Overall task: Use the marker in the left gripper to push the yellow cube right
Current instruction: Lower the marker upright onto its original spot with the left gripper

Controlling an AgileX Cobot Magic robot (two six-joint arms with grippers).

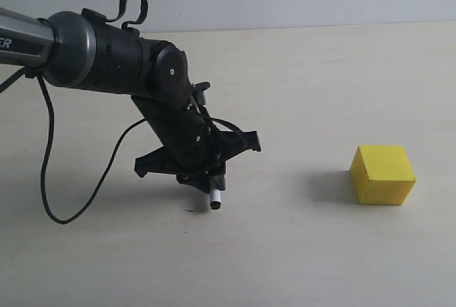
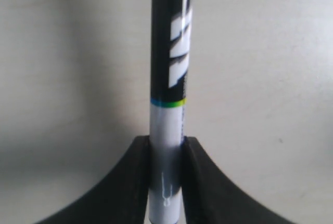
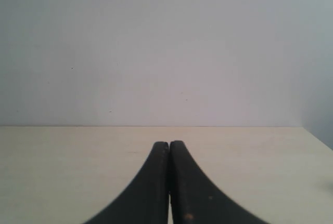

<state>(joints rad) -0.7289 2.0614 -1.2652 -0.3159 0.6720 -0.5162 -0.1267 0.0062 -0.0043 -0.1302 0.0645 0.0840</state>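
Note:
The yellow cube (image 1: 383, 174) rests on the pale table at the right of the exterior view. Well to its left, my left gripper (image 1: 206, 177) points down at the table, shut on the marker (image 1: 214, 199), whose white end with a black tip almost reaches the surface. A wide gap of bare table separates the tip from the cube. In the left wrist view the marker (image 2: 169, 78) runs straight out between the jaws, white barrel clamped, black half with white lettering beyond; my left gripper (image 2: 166, 146) is closed on it. My right gripper (image 3: 169, 146) is shut with nothing in it, and does not show in the exterior view.
The silver arm and black cables (image 1: 50, 150) hang at the left of the exterior view. A pale wall (image 3: 166, 47) stands behind the table (image 1: 299, 93); the table's far edge runs along it.

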